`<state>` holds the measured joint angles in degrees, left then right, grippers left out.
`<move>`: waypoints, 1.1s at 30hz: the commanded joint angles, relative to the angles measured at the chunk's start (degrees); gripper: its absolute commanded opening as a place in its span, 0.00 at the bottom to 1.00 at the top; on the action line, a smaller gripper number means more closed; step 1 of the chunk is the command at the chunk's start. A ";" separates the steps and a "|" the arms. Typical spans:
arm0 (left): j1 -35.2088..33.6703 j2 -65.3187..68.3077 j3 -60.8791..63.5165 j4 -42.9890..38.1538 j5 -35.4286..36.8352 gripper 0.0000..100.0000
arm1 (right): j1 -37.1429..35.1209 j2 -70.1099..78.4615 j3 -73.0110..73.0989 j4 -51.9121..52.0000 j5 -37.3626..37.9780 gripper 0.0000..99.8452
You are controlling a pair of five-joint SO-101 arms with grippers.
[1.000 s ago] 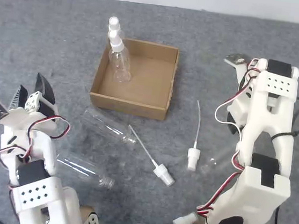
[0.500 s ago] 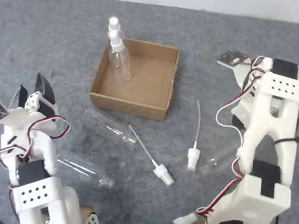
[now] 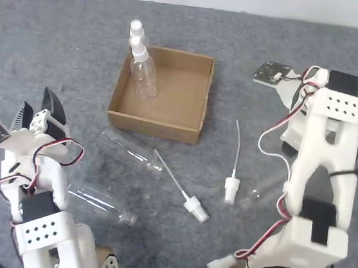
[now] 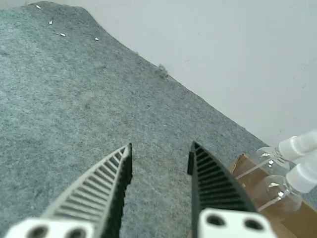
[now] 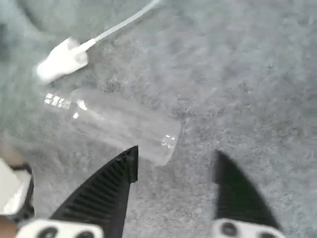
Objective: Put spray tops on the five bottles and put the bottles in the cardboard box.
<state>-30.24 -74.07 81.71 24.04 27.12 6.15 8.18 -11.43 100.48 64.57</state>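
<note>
The bottles (image 5: 119, 124) are clear, glossy plastic; the tops (image 3: 231, 190) are smooth white plastic. The box (image 3: 154, 125) is matt brown cardboard. The mat (image 3: 60, 43) is rough, fuzzy grey cloth. The arms (image 3: 322, 150) are matt white plastic.

No text, number, brand or sign can be read in any of the views. The cardboard box (image 3: 154, 123) is shown with plain brown walls, and the clear bottles (image 3: 143, 75) are seen without labels. Any print on the circuit board (image 3: 273, 72) mounted at an arm's wrist is too small to be made out.
</note>
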 commanded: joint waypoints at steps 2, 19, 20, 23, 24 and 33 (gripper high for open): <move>-0.09 -0.79 -0.57 -2.20 -0.79 0.18 | 0.13 -12.79 11.08 2.07 12.31 0.38; -0.09 -0.79 -0.57 -2.20 -0.79 0.18 | -6.29 -25.01 43.69 -15.78 26.37 0.37; -0.09 -0.79 -0.57 -2.20 -0.79 0.18 | -6.29 -25.01 44.92 -17.19 26.37 0.37; -0.09 -0.79 -0.57 -2.20 -0.79 0.18 | -6.29 -25.01 48.97 -21.14 26.46 0.37; -0.09 -0.79 -0.57 -2.20 -0.79 0.18 | -6.29 -25.01 50.20 -22.37 26.46 0.37; -0.09 -0.79 -0.57 -2.20 -0.79 0.18 | -6.02 -25.10 55.56 -27.38 26.02 0.31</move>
<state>-30.24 -74.07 81.71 24.04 27.12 0.44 -13.63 44.48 73.93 90.24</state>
